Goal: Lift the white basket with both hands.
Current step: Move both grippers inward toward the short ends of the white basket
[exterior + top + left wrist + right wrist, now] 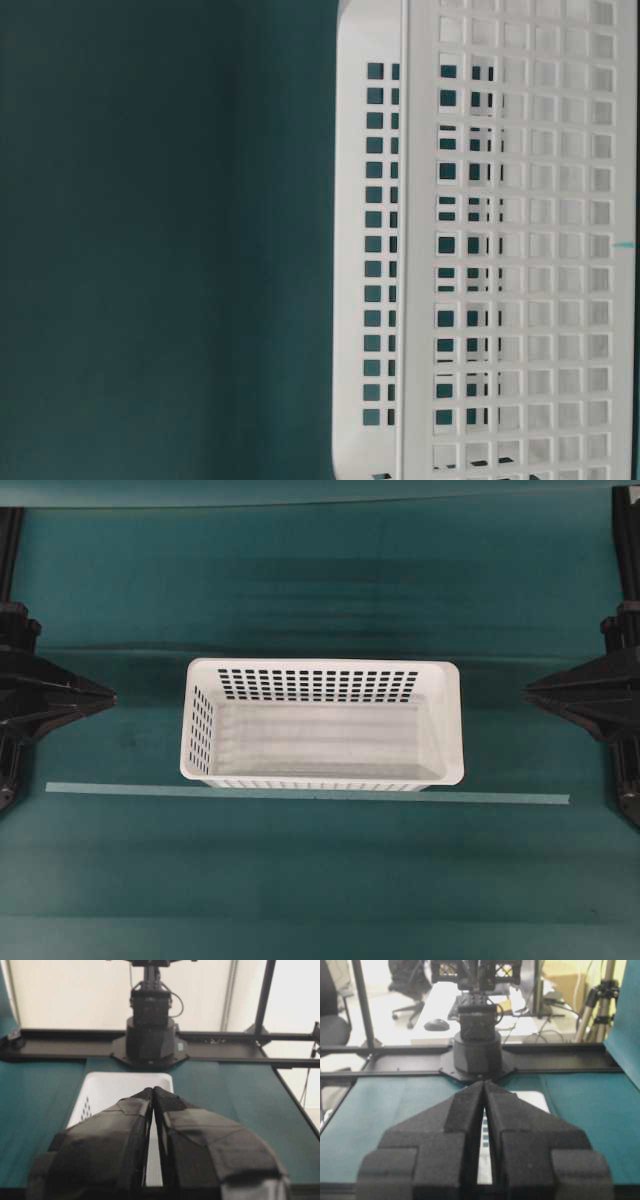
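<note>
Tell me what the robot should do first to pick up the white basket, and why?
Probably open both tools and bring them in toward the basket's short ends. The white basket sits untouched in the middle of the teal table, while the left tool and right tool wait far out at the sides, shut and holding nothing.

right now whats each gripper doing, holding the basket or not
left gripper: closed, holding nothing, clear of the white basket
right gripper: closed, holding nothing
</note>
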`<control>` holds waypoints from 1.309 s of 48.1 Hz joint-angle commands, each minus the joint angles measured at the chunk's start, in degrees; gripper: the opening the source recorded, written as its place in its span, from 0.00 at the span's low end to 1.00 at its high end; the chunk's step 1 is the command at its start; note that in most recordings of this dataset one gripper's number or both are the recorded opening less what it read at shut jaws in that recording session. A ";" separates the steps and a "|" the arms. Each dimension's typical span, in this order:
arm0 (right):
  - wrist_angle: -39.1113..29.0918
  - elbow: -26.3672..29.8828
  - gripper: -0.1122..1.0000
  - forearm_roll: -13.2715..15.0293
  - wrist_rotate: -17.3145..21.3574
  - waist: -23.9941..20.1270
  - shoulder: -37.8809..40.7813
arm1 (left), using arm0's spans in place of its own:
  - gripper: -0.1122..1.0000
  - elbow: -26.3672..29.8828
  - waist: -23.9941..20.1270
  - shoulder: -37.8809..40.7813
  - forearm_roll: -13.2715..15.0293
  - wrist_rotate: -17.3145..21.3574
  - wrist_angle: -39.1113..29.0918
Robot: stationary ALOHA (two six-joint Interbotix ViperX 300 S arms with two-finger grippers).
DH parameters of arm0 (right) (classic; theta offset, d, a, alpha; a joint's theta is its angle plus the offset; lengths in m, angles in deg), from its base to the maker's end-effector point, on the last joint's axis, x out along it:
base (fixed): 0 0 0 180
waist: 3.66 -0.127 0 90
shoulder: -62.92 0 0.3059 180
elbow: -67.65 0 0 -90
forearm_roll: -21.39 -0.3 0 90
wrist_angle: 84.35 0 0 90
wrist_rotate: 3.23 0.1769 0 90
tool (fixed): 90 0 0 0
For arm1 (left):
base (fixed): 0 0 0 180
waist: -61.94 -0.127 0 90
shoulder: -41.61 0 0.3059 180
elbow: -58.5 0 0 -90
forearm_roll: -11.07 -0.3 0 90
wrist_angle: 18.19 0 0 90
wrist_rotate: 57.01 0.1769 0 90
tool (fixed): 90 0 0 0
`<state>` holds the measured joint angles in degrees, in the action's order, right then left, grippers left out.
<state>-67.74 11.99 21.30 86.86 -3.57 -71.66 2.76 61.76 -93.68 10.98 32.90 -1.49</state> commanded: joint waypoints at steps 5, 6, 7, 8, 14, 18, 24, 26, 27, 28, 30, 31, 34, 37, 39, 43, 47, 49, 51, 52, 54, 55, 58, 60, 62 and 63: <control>-2.37 3.16 0.12 -5.98 2.11 0.35 1.32 | 0.17 4.31 0.88 2.46 -0.53 -7.21 -1.85; -3.43 3.69 0.10 -7.29 2.81 0.53 1.58 | 0.14 4.66 0.88 2.55 -0.53 -8.17 -2.29; -4.66 4.22 0.10 -8.70 3.52 0.79 1.85 | 0.12 5.01 0.88 2.64 -0.53 -9.23 -2.72; -6.06 4.92 0.10 -10.20 4.31 1.05 2.20 | 0.11 5.45 0.88 2.64 -0.53 -10.20 -3.16; -16.17 9.05 0.10 -21.36 11.78 4.13 4.22 | 0.08 8.53 0.79 2.72 -0.62 -16.44 -7.47; -22.68 11.51 0.10 -26.46 17.67 7.73 5.54 | 0.08 11.34 0.44 2.81 -0.62 -21.88 -12.57; -28.65 14.41 0.10 -26.63 24.52 11.16 7.82 | 0.08 15.21 -1.49 4.04 -0.53 -31.90 -20.48; -30.32 15.29 0.10 -26.63 26.98 12.39 8.88 | 0.08 16.35 -2.55 4.57 -0.62 -35.68 -23.38; -31.20 15.73 0.10 -26.63 28.21 12.83 9.40 | 0.08 16.87 -2.99 5.01 -0.53 -37.79 -24.79; -31.99 16.17 0.10 -26.54 29.27 13.18 9.93 | 0.08 17.49 -3.43 5.36 -0.70 -39.64 -26.28; -34.28 17.14 0.10 -26.37 32.17 14.06 11.51 | 0.08 18.46 -4.13 6.42 -1.05 -44.03 -29.36; -35.33 17.58 0.10 -26.19 33.31 14.24 12.22 | 0.08 18.72 -4.31 6.86 -1.05 -45.44 -30.41; -38.85 18.72 0.10 -26.10 36.39 14.59 14.33 | 0.08 19.60 -4.57 8.26 -1.05 -49.31 -33.05; -42.71 19.69 0.10 -25.93 40.08 14.77 16.61 | 0.08 20.48 -4.57 9.49 -1.05 -52.82 -34.80; -45.62 20.48 0.10 -25.58 42.54 14.77 18.28 | 0.08 20.92 -4.57 10.11 -1.05 -54.67 -35.77; -51.77 22.68 0.10 -23.38 47.64 14.41 22.15 | 0.08 21.36 -4.57 11.51 -1.05 -58.18 -38.58; -56.25 24.96 0.10 -20.83 51.15 13.27 25.31 | 0.08 21.71 -4.57 12.92 -1.05 -60.38 -42.36; -58.10 26.19 0.10 -19.25 52.82 12.83 26.81 | 0.08 21.97 -4.57 13.62 -1.05 -61.61 -44.47; -60.12 27.33 0.10 -17.49 54.67 12.22 28.39 | 0.08 22.24 -4.75 14.50 -1.14 -62.84 -46.67; -61.00 27.95 0.10 -16.52 55.55 11.87 29.09 | 0.08 22.32 -4.75 14.85 -1.14 -63.37 -47.81; -62.93 29.09 0.10 -14.50 57.48 11.43 30.41 | 0.08 22.76 -4.75 15.82 -1.14 -64.16 -50.01; -63.98 29.71 0.10 -13.62 58.36 11.16 30.94 | 0.08 23.03 -4.83 16.26 -1.14 -64.51 -51.06; -68.03 31.64 0.10 -10.81 60.82 10.46 33.05 | 0.08 23.91 -4.75 18.19 -1.23 -65.48 -54.76; -70.31 32.78 0.10 -9.67 61.52 10.28 34.10 | 0.08 24.52 -4.75 19.25 -1.23 -65.83 -56.87; -72.69 33.66 0.10 -8.88 61.70 10.11 35.16 | 0.08 25.05 -4.75 20.65 -1.23 -66.18 -58.80; -73.74 34.10 0.10 -8.61 61.70 10.02 35.68 | 0.08 25.40 -4.83 21.27 -1.23 -66.27 -59.77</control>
<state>-137.79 43.63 11.10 148.30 6.98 -39.06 25.79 57.10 -75.48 10.01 -33.19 -58.27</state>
